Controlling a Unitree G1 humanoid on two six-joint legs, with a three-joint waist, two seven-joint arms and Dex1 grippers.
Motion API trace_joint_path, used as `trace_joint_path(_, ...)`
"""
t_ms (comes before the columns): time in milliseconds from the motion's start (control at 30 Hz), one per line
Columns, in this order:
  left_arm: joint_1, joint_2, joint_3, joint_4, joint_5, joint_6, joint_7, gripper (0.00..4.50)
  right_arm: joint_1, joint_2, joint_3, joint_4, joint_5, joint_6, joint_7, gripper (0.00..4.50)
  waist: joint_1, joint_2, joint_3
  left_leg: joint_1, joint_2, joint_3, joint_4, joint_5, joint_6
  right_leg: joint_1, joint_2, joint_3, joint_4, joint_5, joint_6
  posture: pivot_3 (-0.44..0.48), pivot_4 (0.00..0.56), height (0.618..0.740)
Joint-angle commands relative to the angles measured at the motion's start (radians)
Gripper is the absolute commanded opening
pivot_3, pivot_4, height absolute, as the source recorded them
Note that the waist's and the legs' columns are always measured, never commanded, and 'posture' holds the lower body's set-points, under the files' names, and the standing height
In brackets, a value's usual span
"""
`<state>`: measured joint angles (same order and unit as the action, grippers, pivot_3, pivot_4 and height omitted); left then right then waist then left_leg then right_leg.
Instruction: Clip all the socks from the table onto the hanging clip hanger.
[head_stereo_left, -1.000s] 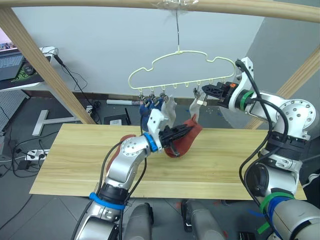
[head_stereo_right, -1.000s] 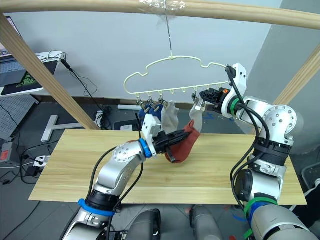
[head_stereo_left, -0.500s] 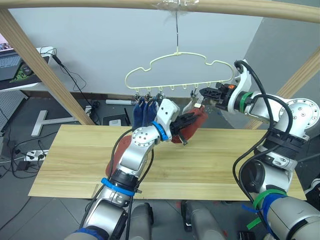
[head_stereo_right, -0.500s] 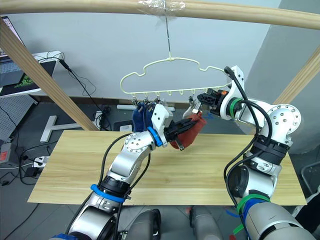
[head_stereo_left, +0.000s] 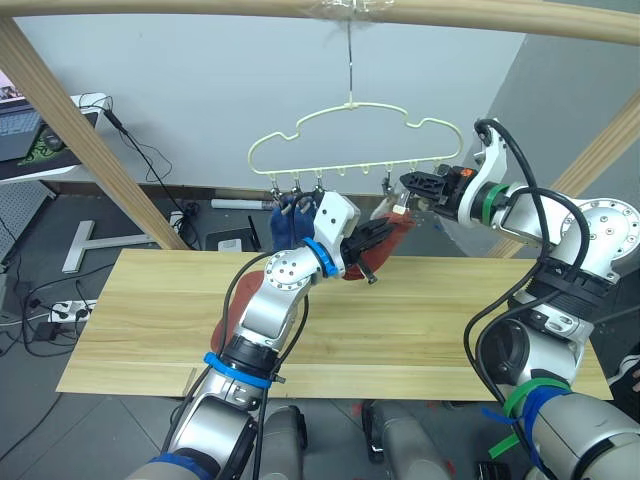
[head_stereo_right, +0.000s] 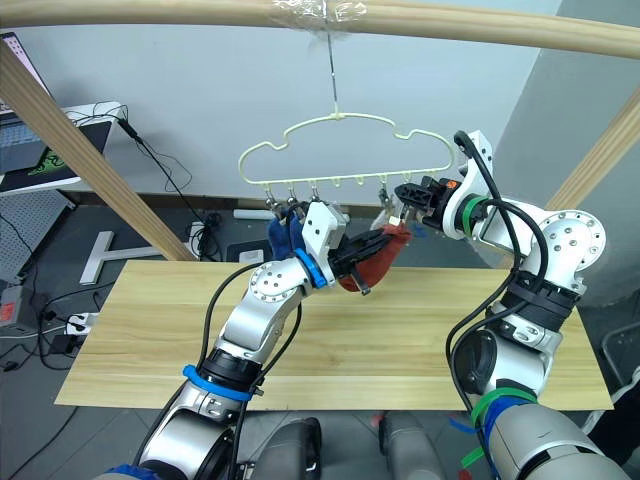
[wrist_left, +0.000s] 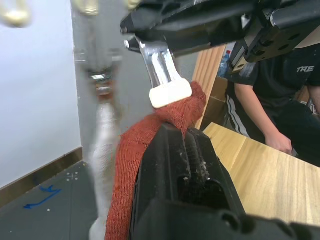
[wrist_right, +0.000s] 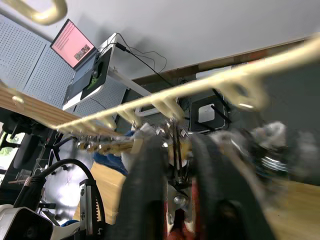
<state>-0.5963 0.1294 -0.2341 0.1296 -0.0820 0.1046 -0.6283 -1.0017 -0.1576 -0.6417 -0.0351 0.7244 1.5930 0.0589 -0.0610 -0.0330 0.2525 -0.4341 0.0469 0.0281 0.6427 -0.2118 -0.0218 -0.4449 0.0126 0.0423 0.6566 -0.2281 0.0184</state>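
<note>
The left pincer (head_stereo_left: 372, 238) is closed on a rust-red sock (head_stereo_left: 388, 243), holding it raised above the table (head_stereo_left: 150, 320) with its top edge pushed up against a clip (wrist_left: 162, 75). In the left wrist view, the clip's pale tip sits right on the sock's bunched upper edge. The right pincer (head_stereo_left: 408, 184) is opening on that same clip, around its upper end just under the hanger (head_stereo_left: 350, 140). The hanger is a pale yellow wire cloud shape, hanging by its hook from a wooden pole (head_stereo_left: 200, 8) overhead. Two blue socks (head_stereo_left: 287, 222) hang from clips on the hanger's left side, with a grey sock (wrist_left: 102, 145) just beside the red one. A seated person (wrist_left: 270, 95) in dark clothes is visible beyond the table.
</note>
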Motion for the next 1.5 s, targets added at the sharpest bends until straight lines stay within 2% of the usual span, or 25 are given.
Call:
trace_joint_path(33, -0.027, -0.009, 0.0, -0.031, -0.01, -0.006, -0.007, 0.0, -0.026, -0.005, -0.011, -0.025, 0.005, -0.005, 0.006, 2.35, -0.001, 0.0, 0.0, 0.0, 0.0, 0.0, 0.0, 0.0, 0.0, 0.0, 0.0, 0.0, 0.0, 0.0, 0.0, -0.127, 0.255, 0.74)
trace_joint_path(233, -0.034, -0.015, -0.002, -0.021, -0.009, -0.001, -0.005, 0.0, -0.022, -0.028, -0.009, -0.043, 0.024, -0.021, 0.034, 4.47, -0.007, 0.0, 0.0, 0.0, 0.0, 0.0, 0.0, 0.0, 0.0, 0.0, 0.0, 0.0, 0.0, 0.0, 0.0, -0.128, 0.253, 0.74)
trace_joint_path(433, -0.031, -0.038, 0.015, -0.004, -0.025, 0.027, 0.018, 0.0, 0.068, -0.108, 0.11, -0.146, 0.023, -0.143, 0.12, 4.47, -0.01, 0.0, 0.0, 0.0, 0.0, 0.0, -0.001, 0.0, 0.0, 0.0, 0.0, 0.0, 0.0, 0.0, 0.0, -0.127, 0.251, 0.74)
trace_joint_path(500, -0.031, -0.053, 0.031, -0.008, -0.052, 0.055, 0.02, 0.5, 0.111, -0.126, 0.148, -0.185, 0.016, -0.189, 0.14, 4.5, -0.014, 0.0, 0.0, 0.0, -0.001, 0.0, -0.001, 0.0, 0.0, 0.0, 0.0, 0.0, -0.001, 0.0, 0.001, -0.127, 0.249, 0.74)
trace_joint_path(567, -0.027, -0.072, 0.057, -0.014, -0.108, 0.113, 0.011, 0.95, 0.194, -0.159, 0.225, -0.263, -0.032, -0.291, 0.161, 4.5, -0.016, 0.0, 0.0, 0.0, -0.001, 0.0, -0.001, 0.0, 0.0, 0.0, 0.0, 0.0, -0.001, 0.0, 0.001, -0.132, 0.246, 0.74)
trace_joint_path(700, -0.015, -0.101, 0.111, -0.033, -0.215, 0.222, 0.0, 2.31, 0.339, -0.183, 0.321, -0.36, -0.124, -0.46, 0.146, 4.5, -0.024, 0.0, 0.0, 0.0, -0.001, 0.0, -0.001, 0.0, 0.0, 0.0, 0.001, 0.0, 0.0, -0.001, 0.001, -0.135, 0.243, 0.74)
trace_joint_path(833, -0.004, -0.088, 0.128, -0.048, -0.245, 0.274, -0.002, 3.6, 0.396, -0.183, 0.369, -0.375, -0.166, -0.558, 0.141, 4.5, -0.03, 0.0, 0.0, 0.001, -0.001, 0.001, 0.0, 0.0, 0.0, 0.0, 0.001, 0.001, 0.001, -0.001, 0.001, -0.133, 0.241, 0.74)
trace_joint_path(933, 0.015, -0.053, 0.136, -0.081, -0.244, 0.294, -0.001, 4.48, 0.48, -0.21, 0.465, -0.396, -0.269, -0.711, 0.162, 4.5, -0.03, 0.0, 0.0, 0.001, -0.002, 0.0, 0.0, 0.0, 0.0, 0.0, 0.002, 0.001, 0.001, -0.001, 0.001, -0.133, 0.241, 0.74)
trace_joint_path(967, 0.02, -0.044, 0.139, -0.093, -0.249, 0.298, -0.004, 4.48, 0.5, -0.211, 0.487, -0.395, -0.297, -0.753, 0.16, 4.5, -0.03, 0.0, 0.0, 0.001, -0.002, 0.0, 0.0, 0.0, 0.0, 0.0, 0.003, 0.0, 0.001, -0.001, 0.001, -0.122, 0.237, 0.74)
trace_joint_path(1067, 0.048, -0.008, 0.156, -0.178, -0.277, 0.325, -0.009, 4.5, 0.529, -0.165, 0.519, -0.388, -0.371, -0.879, 0.113, 3.86, -0.03, 0.0, 0.0, 0.002, -0.001, 0.0, -0.001, 0.0, 0.0, -0.001, 0.004, 0.001, 0.002, -0.001, 0.001, -0.111, 0.232, 0.74)
trace_joint_path(1200, 0.063, 0.036, 0.175, -0.23, -0.273, 0.33, 0.008, 4.5, 0.534, -0.131, 0.567, -0.365, -0.434, -0.946, 0.091, 2.42, -0.027, 0.0, 0.0, 0.001, -0.001, 0.0, 0.0, 0.0, 0.0, -0.001, 0.003, 0.001, 0.002, -0.001, 0.001, -0.098, 0.228, 0.74)
trace_joint_path(1500, 0.106, 0.129, 0.21, -0.351, -0.315, 0.387, 0.005, 4.5, 0.487, -0.047, 0.585, -0.271, -0.503, -1.049, 0.039, 2.42, -0.023, 0.0, 0.0, 0.001, 0.0, 0.0, 0.001, 0.0, 0.0, 0.0, 0.002, 0.002, 0.002, -0.001, 0.001, -0.075, 0.221, 0.74)
